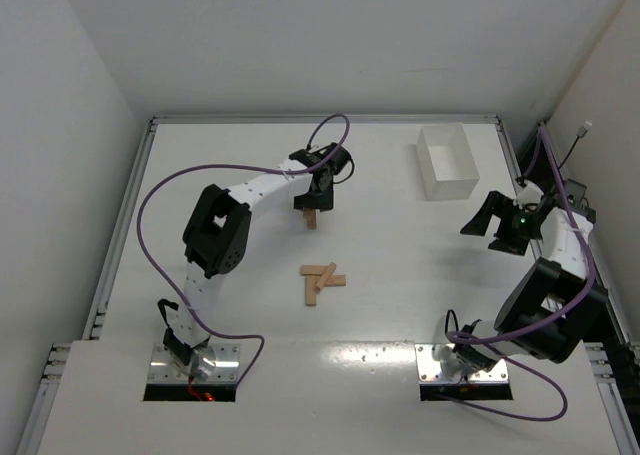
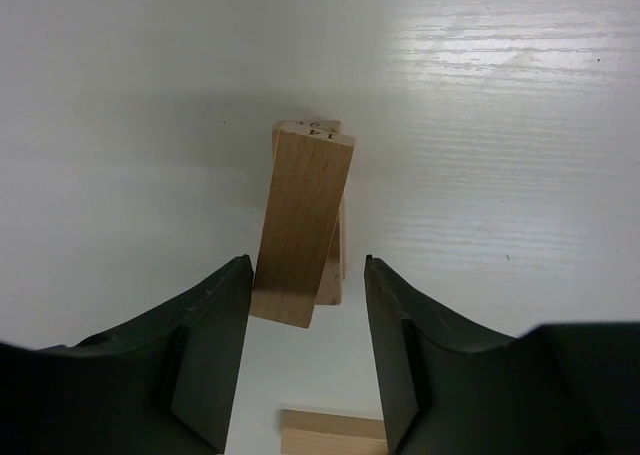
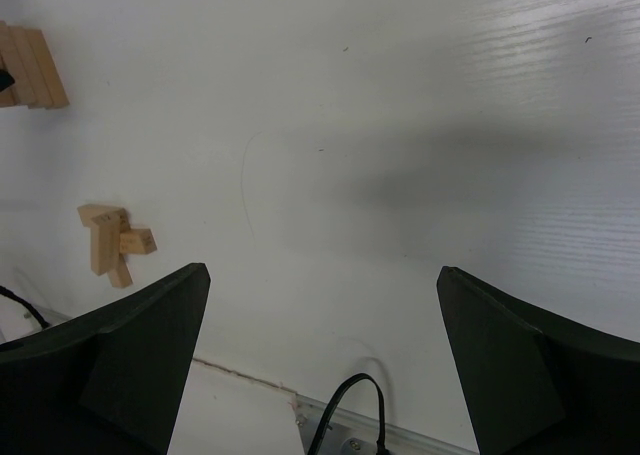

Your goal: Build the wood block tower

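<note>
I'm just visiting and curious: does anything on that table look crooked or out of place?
Yes. The top block of the tower sits twisted, out of line with the blocks under it, between the parted fingers of the left gripper. In the middle of the table, the spare wood blocks lie jumbled.

On the counter (image 1: pixel 380 305) the tower (image 1: pixel 311 218) stands far of centre, directly under the left tool (image 1: pixel 311 205), whose two fingers (image 2: pixel 200 345) flank it left and right with the top block (image 2: pixel 300 225) lying askew on the ones beneath (it sits close against the left finger, with a gap on the right side). Near of the tower, about mid-counter, the loose blocks (image 1: pixel 322 281) lie in a heap, touching and partly crossing one another. The bin (image 1: pixel 450 187) sits at the far right, well apart from both, and the right tool (image 1: pixel 484 231) hangs just near of it by the right edge.
</note>
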You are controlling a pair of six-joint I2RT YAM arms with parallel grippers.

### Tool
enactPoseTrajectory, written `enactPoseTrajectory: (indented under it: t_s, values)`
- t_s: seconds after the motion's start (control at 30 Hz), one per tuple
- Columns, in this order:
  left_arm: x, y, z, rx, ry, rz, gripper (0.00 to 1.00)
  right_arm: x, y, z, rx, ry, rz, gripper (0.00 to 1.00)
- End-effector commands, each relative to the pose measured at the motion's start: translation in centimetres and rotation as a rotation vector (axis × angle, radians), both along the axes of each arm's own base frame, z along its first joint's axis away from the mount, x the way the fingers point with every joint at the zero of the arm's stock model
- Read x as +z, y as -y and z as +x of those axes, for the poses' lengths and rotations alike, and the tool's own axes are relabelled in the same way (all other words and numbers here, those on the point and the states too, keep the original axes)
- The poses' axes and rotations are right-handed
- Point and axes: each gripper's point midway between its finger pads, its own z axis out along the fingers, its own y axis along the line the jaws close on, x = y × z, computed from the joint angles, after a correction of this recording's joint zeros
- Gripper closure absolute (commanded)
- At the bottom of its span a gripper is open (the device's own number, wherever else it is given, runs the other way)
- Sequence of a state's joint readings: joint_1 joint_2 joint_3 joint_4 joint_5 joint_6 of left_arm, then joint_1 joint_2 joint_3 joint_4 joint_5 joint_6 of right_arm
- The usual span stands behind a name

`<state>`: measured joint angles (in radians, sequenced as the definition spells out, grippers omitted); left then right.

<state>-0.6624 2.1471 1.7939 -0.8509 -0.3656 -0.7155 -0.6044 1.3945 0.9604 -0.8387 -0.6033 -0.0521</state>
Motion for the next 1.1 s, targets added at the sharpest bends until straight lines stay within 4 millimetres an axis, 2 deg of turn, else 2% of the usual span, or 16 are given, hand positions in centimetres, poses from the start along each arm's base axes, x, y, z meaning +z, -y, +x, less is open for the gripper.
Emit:
enactPoseTrajectory:
  t_s: [0.0, 0.27, 0.5, 0.6, 0.63, 0.7, 0.83, 0.93, 1.07]
  values:
    - [-0.5, 0.7, -0.1, -0.005, -0.007, -0.017, 0.56, 0.6, -0.1, 0.8, 0.021, 0.045, 0.001, 0.05]
    - [-0.9, 0.7, -0.1, -0.005, -0.015, -0.011, 0.64, 0.5, 0.0, 0.8, 0.019, 0.040, -0.006, 0.05]
    - [-0.9, 0.7, -0.1, -0.005, -0.015, -0.011, 0.65, 0.5, 0.0, 0.8, 0.019, 0.040, -0.006, 0.05]
    - [-0.9, 0.7, -0.1, -0.005, -0.015, -0.011, 0.48, 0.5, 0.0, 0.8, 0.019, 0.040, -0.006, 0.05]
    - [-0.6, 0.8, 0.1, -0.005, -0.007, -0.017, 0.37, 0.5, 0.0, 0.8, 0.019, 0.040, -0.006, 0.05]
    - [-0.3, 1.1, 0.5, -0.013, 0.006, -0.024, 0.31, 0.5, 0.0, 0.8, 0.019, 0.040, -0.006, 0.05]
    - [0.3, 1.7, 1.3, -0.029, 0.026, -0.031, 0.28, 0.5, 0.0, 0.8, 0.019, 0.040, -0.006, 0.05]
    - [0.5, 1.3, 2.6, -0.018, 0.040, -0.035, 0.28, 0.5, 0.0, 0.8, 0.019, 0.040, -0.006, 0.05]
    - [0.7, 1.2, 3.6, -0.014, 0.052, -0.039, 0.31, 0.7, 0.0, 0.8, 0.026, 0.051, -0.016, 0.05]
